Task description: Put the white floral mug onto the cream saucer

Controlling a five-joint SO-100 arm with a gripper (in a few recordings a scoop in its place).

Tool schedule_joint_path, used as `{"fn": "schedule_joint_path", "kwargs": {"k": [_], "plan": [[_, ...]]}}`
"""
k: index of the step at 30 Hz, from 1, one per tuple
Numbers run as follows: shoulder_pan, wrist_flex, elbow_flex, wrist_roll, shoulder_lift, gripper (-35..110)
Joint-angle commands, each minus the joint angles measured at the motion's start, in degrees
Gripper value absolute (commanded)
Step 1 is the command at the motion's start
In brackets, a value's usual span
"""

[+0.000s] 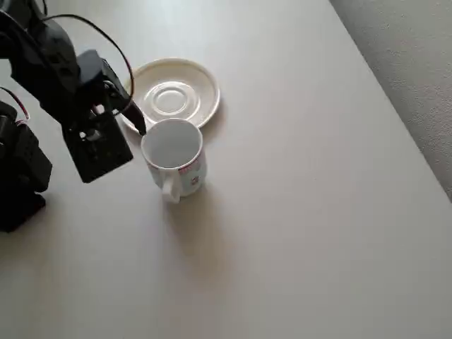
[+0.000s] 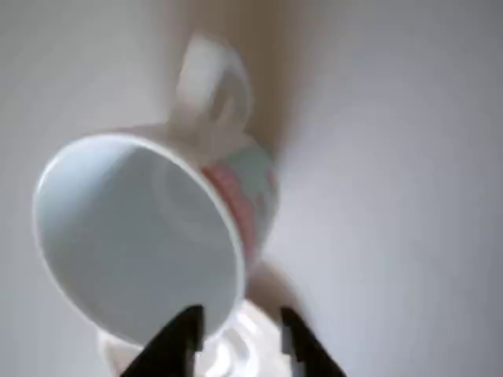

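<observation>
Left of centre, overhead view: white floral mug (image 1: 174, 155) stands upright on the table (image 1: 304, 212), mouth up, empty, just below the cream saucer (image 1: 171, 94); whether its rim overlaps the saucer's lower edge cannot be told.
Saucer: upper left of the frame, flat, raised ring at its middle, bare.
Gripper: gripper (image 1: 134, 120) sits at the mug's upper-left rim; in the wrist view its fingers (image 2: 177, 338) are spread, one inside the rim line and one outside, not yet closed on the wall.
Handling: glazed ceramic, so stiff, probably slippery and breakable; likely moderate weight for this small arm.
Where to hold: the rim wall opposite the handle, one finger inside, one outside, looks the sound grip.
Orientation: long axis vertical; handle (image 1: 169, 189) points toward the lower edge of the overhead frame, away from the saucer.
Risk: a shallow pinch could let the mug tip or slide.
</observation>
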Motion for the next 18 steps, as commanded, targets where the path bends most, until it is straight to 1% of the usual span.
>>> {"fn": "schedule_joint_path", "kwargs": {"k": [1, 11, 18], "plan": [[-0.1, -6.9, 2.7, -0.4, -3.5, 11], [0.3, -19.6, 9.8, -0.4, -13.7, 11], [0.9, -25.6, 10.5, -0.4, -22.5, 11]]}}
